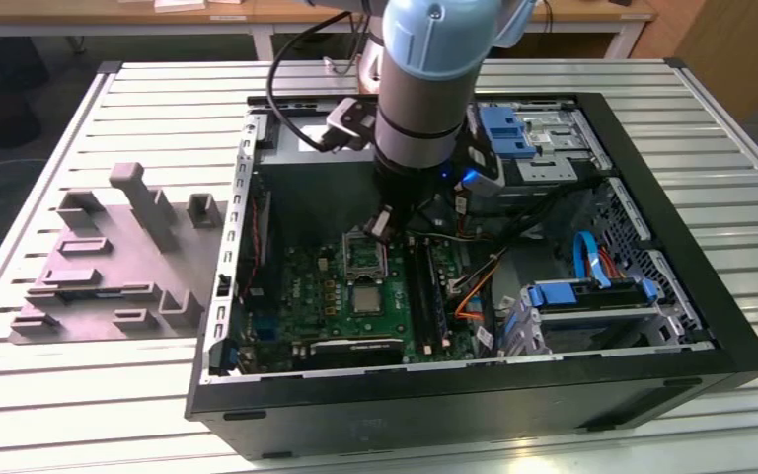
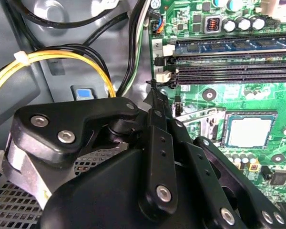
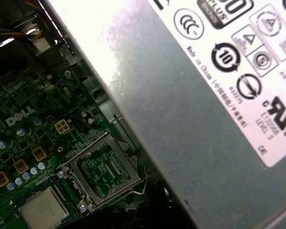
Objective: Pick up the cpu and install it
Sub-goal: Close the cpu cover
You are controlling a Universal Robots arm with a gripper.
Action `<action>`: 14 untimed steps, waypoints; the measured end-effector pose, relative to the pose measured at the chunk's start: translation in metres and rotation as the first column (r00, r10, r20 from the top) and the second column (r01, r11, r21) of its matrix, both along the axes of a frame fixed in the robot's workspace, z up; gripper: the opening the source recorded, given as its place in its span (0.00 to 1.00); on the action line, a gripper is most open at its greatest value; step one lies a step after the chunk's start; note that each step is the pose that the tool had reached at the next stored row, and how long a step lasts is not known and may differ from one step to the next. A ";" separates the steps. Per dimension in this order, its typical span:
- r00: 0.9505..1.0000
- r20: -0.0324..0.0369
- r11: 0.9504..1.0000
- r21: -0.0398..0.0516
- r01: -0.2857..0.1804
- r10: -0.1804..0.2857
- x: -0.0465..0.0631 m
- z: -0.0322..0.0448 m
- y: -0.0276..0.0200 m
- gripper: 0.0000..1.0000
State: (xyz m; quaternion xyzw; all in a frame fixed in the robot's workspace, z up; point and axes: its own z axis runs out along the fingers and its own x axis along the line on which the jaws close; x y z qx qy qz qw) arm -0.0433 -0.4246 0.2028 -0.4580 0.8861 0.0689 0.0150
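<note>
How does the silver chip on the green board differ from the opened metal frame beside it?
The cpu is a closed, pale silver square with a smooth top; the metal frame is an open border, with green board visible through its middle. The cpu lies flat, while the frame looks swung open away from it. The frame appears larger than the cpu. Both are squarish and sit on the green board.

Exterior high overhead; wrist views close, share motherboard (image 2: 257, 95).
</note>
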 end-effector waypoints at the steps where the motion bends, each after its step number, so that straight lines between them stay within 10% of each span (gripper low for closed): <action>1: 1.000 0.000 1.000 -0.004 0.000 0.000 0.000 0.0006 0.0002 0.11; 14: 1.000 0.000 0.999 -0.042 -0.002 0.002 -0.001 0.0129 0.0028 0.11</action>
